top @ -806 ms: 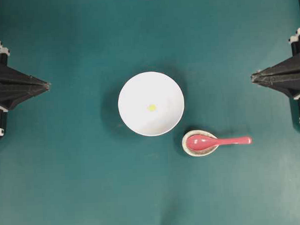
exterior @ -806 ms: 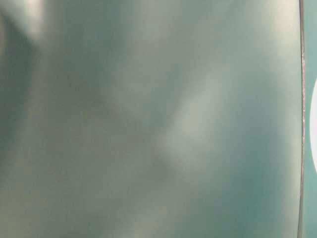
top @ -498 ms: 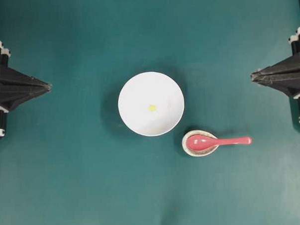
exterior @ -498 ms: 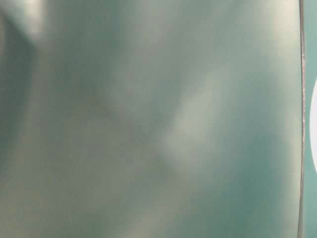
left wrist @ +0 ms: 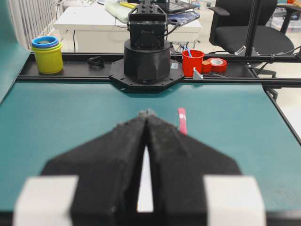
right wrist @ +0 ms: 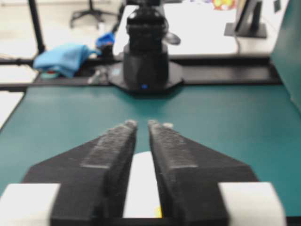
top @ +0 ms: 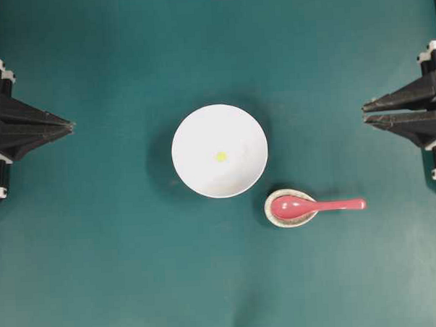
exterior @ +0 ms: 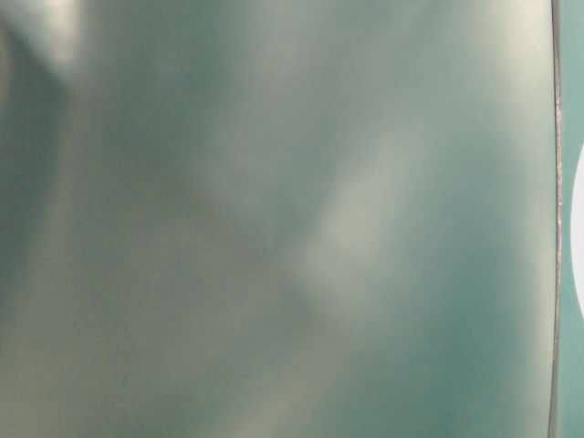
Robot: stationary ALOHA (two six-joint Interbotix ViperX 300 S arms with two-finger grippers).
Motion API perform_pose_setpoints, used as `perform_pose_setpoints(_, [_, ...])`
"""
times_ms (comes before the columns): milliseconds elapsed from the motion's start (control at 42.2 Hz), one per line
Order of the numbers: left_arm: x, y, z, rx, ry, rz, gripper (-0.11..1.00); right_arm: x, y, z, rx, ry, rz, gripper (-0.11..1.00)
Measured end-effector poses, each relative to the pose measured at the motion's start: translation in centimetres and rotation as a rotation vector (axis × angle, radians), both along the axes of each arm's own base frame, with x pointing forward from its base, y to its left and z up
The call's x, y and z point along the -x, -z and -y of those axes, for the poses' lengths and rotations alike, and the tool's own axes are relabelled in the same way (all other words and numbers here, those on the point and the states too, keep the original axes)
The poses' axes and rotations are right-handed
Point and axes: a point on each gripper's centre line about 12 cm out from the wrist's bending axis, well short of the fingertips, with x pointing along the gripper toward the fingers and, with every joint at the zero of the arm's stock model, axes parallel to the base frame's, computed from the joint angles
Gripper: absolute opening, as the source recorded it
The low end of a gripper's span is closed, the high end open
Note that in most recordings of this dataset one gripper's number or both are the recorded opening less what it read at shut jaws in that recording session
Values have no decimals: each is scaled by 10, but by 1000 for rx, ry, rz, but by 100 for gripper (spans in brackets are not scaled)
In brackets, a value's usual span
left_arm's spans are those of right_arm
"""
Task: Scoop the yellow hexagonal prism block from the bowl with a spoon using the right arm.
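Yellow block (top: 220, 157) seen in bowl (top: 195, 132) ctr; right tool (top: 365, 114) tips parted, left tool (top: 71, 126) tips together.

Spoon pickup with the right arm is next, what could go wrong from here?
The spoon lies with its scoop in the small speckled rest, so a grab at the handle may tip or drag the rest. That rest sits close beside the bowl, which a sweep could bump. The yellow block is tiny; it may slide away from the scoop.

Bare mat lies between the right end effector (top: 366, 113) and the spoon (top: 317, 205); nothing intervenes.
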Motion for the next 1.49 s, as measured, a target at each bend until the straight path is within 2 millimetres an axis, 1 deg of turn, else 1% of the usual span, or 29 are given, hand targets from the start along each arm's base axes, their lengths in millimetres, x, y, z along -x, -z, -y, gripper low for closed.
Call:
perform_pose_setpoints(95, [0,0,0,0,0,0,0,-1,1,0,-8,0,-6,43])
perform_pose_setpoints(166, [0,0,0,-2,0,2,0,-2,2,0,-8,1,-9,46])
perform_pose_setpoints(237, [0,0,0,-9,-1,0,0,-2,2,0,-8,2,-6,45])
perform_pose_setpoints(403, [0,-1,0,-14,0,3,0,-6,9,0,-17,2,-24,45])
perform_pose_setpoints(616, [0,0,0,-18,0,-3,0,-17,28,1,-34,4,-78,45])
perform_pose_setpoints(735, [1,1,0,-18,0,-11,0,-26,41,1,-64,6,-103,45])
perform_pose_setpoints(995, [1,1,0,-17,0,-18,0,-43,78,-4,-104,-11,-146,45])
perform_pose_setpoints(1256, [2,3,0,-18,0,-31,0,-45,114,-12,-145,-15,-163,45])
perform_pose_setpoints(1493, [1,4,0,-18,0,-43,0,-44,146,-26,-179,-14,-207,45])
